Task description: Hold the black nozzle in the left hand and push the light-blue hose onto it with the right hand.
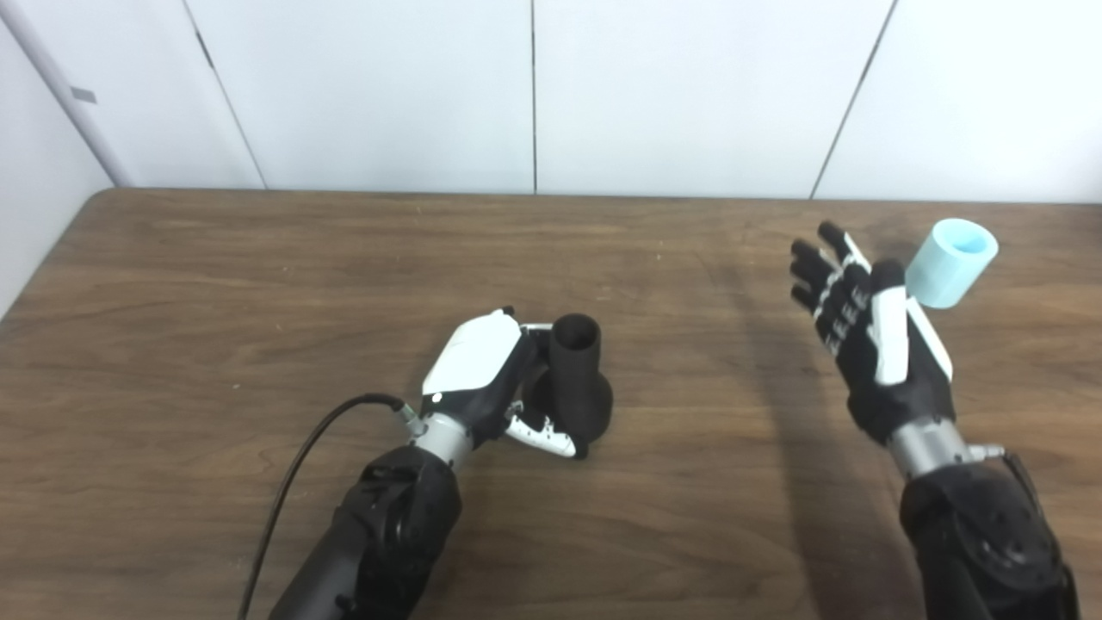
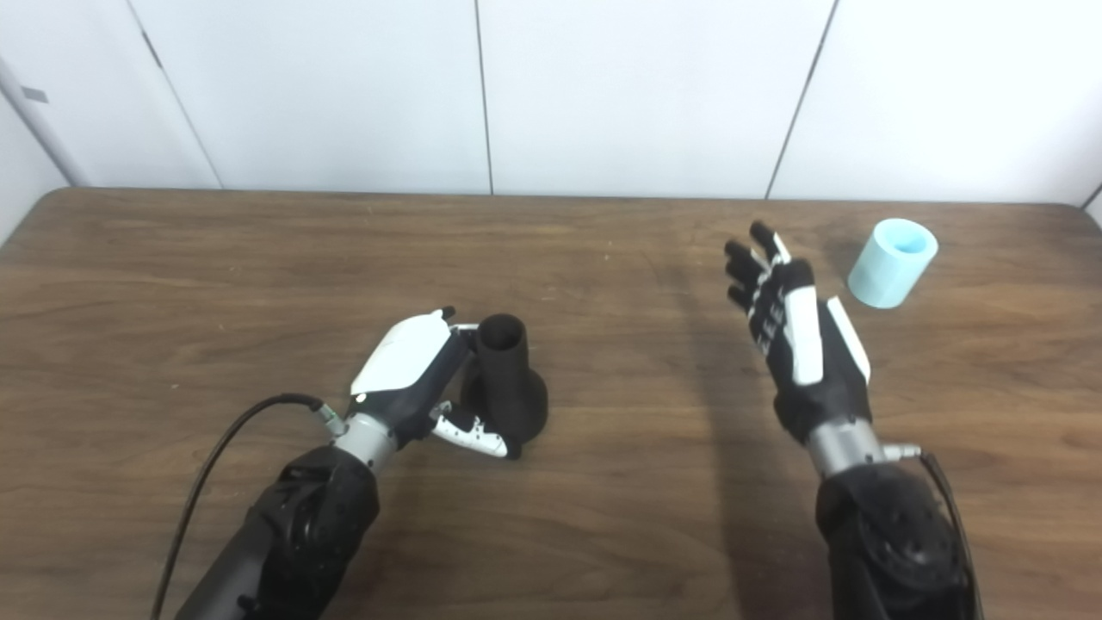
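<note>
Black nozzle (image 1: pixel 575 370) upright in left robot hand (image 1: pixel 479 372), light-blue hose (image 1: pixel 950 262) apart

A bare lab: wooden table (image 1: pixel 258 284) against plain white wall panels (image 1: pixel 689 86)

**Head cameras: placement**

I have two views, side by side on the head, both looking steeply down and forward across the table (image 1: pixel 172 284) to the white wall panels (image 2: pixel 327 95). Medium range. The right eye sits slightly rightward; both cover nearly the same tabletop.
</note>
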Available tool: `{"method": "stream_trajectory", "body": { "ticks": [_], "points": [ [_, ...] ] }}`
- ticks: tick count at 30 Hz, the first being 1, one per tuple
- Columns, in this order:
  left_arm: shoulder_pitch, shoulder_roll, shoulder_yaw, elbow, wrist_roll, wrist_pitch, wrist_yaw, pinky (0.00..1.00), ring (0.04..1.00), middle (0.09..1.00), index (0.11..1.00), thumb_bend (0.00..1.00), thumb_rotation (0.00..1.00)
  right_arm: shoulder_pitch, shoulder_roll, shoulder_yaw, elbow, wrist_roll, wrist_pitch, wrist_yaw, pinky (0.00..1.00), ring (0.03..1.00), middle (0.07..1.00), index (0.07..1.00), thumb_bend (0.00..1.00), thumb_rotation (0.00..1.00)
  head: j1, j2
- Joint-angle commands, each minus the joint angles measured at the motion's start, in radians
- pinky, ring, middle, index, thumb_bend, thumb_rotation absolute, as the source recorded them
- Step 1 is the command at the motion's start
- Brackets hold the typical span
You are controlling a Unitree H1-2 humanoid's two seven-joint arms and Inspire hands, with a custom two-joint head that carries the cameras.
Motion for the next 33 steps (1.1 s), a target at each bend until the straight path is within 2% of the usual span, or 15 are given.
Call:
{"method": "stream_trajectory", "body": {
  "ticks": [1,6,8,10,12,15,19,21,25,27,29,33],
  "points": [
    [0.054,0.005,-0.049,0.103,-0.013,0.017,-0.08,1.0,0.746,0.495,0.481,0.52,0.0,-0.057,-0.045,-0.031,-0.039,0.003,-0.012,-0.005,0.96,0.951,0.921,0.991,0.56,1.0,-0.007,-0.006],
    [0.044,-0.002,-0.056,0.129,-0.018,0.017,-0.075,1.0,0.744,0.495,0.482,0.52,0.0,-0.089,-0.117,-0.055,-0.038,-0.024,-0.012,-0.003,0.95,0.951,0.914,0.991,0.59,1.0,-0.018,-0.034],
    [0.038,-0.006,-0.057,0.147,-0.023,0.01,-0.068,1.0,0.744,0.495,0.482,0.52,0.0,-0.099,-0.142,-0.062,-0.04,-0.03,-0.007,-0.003,0.95,0.948,0.913,0.992,0.61,1.0,-0.044,-0.05],
    [0.036,-0.009,-0.059,0.162,-0.027,0.006,-0.06,1.0,0.747,0.544,0.453,0.52,0.0,-0.114,-0.16,-0.071,-0.043,-0.034,0.001,-0.009,0.94,0.941,0.912,0.983,0.63,0.98,-0.066,-0.062],
    [0.037,-0.009,-0.061,0.171,-0.031,0.003,-0.053,1.0,0.752,0.553,0.448,0.51,0.0,-0.131,-0.174,-0.078,-0.045,-0.043,0.012,-0.016,0.93,0.933,0.91,0.967,0.64,0.95,-0.083,-0.074],
    [0.04,-0.007,-0.06,0.184,-0.039,-0.007,-0.04,1.0,0.74,0.555,0.446,0.51,0.0,-0.157,-0.2,-0.073,-0.039,-0.085,0.017,-0.022,0.91,0.916,0.901,0.944,0.66,0.89,-0.105,-0.097],
    [0.05,0.007,-0.057,0.198,-0.052,-0.034,-0.017,1.0,0.742,0.555,0.447,0.51,0.0,-0.184,-0.26,-0.051,-0.028,-0.185,0.003,-0.023,0.9,0.91,0.899,0.932,0.65,0.87,-0.165,-0.14],
    [0.054,0.019,-0.055,0.201,-0.063,-0.05,-0.006,1.0,0.743,0.508,0.475,0.52,0.0,-0.2,-0.266,-0.043,-0.02,-0.225,0.001,-0.033,0.87,0.9,0.89,0.923,0.67,0.84,-0.19,-0.151],
    [0.051,0.039,-0.047,0.221,-0.089,-0.083,0.013,1.0,0.735,0.496,0.482,0.52,0.0,-0.238,-0.269,-0.025,-0.004,-0.29,0.005,-0.043,0.84,0.88,0.874,0.917,0.69,0.8,-0.258,-0.164],
    [0.048,0.049,-0.044,0.234,-0.104,-0.102,0.024,1.0,0.711,0.546,0.447,0.52,0.0,-0.253,-0.28,-0.013,0.008,-0.327,0.006,-0.043,0.82,0.881,0.877,0.913,0.7,0.78,-0.278,-0.169],
    [0.045,0.056,-0.039,0.248,-0.115,-0.12,0.034,1.0,0.711,0.551,0.444,0.51,0.0,-0.267,-0.293,0.001,0.025,-0.369,0.003,-0.045,0.82,0.884,0.878,0.911,0.71,0.77,-0.31,-0.179],
    [0.042,0.067,-0.037,0.259,-0.126,-0.138,0.042,1.0,0.701,0.554,0.441,0.51,0.0,-0.28,-0.308,0.006,0.046,-0.409,-0.008,-0.042,0.83,0.896,0.886,0.909,0.71,0.77,-0.32,-0.182]
  ]
}}
